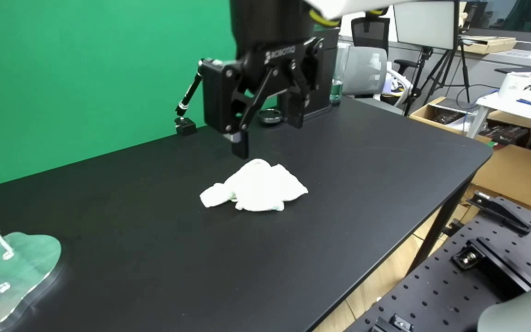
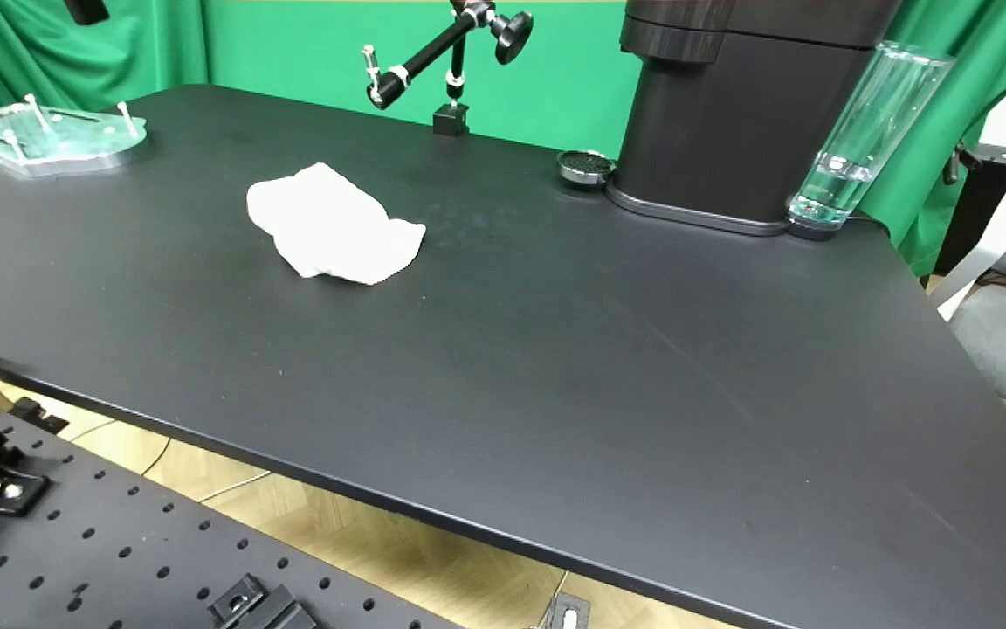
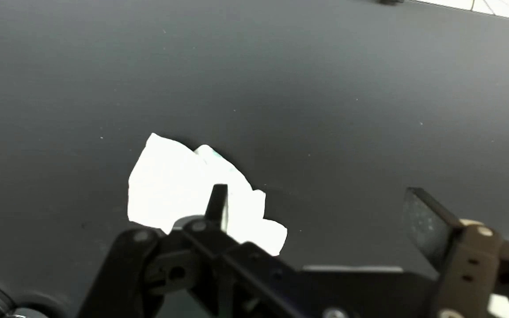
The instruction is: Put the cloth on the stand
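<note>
A crumpled white cloth lies on the black table, seen in both exterior views (image 1: 265,186) (image 2: 337,231) and in the wrist view (image 3: 170,181). My gripper (image 1: 268,133) is open and empty, above the table and apart from the cloth. In the wrist view (image 3: 318,198) its fingers are wide apart, with the left finger overlapping the cloth in the picture. Its fingertips show at the top left edge of an exterior view. A clear greenish board with upright white pegs (image 1: 35,253) (image 2: 75,135) sits at one table end. I cannot tell whether this is the stand.
A black jointed arm on a small base (image 1: 191,92) (image 2: 433,57) stands along the green backdrop. A black machine (image 2: 747,122) with a clear water tank (image 2: 870,140) stands at the back, beside a small round metal dish (image 2: 586,168). A perforated metal platform (image 1: 413,304) lies past the table's edge.
</note>
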Tool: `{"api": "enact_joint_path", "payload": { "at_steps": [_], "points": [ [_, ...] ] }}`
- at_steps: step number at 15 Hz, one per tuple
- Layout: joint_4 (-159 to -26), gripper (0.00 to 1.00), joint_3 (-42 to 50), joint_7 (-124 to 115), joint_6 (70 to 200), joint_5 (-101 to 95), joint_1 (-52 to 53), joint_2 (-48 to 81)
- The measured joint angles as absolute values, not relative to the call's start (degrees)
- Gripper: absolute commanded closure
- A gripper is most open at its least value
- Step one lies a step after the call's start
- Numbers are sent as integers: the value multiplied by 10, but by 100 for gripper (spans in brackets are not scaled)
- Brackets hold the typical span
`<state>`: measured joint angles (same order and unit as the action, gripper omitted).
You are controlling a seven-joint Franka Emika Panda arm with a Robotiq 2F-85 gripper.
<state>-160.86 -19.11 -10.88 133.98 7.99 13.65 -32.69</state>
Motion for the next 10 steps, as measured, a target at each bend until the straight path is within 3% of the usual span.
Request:
{"api": "enact_joint_path", "payload": {
  "at_steps": [5,10],
  "points": [
    [-1609,0,-281,-226,1443,15,122,-218],
    [-1603,0,-287,-240,1457,-4,109,-165]
  ]
}}
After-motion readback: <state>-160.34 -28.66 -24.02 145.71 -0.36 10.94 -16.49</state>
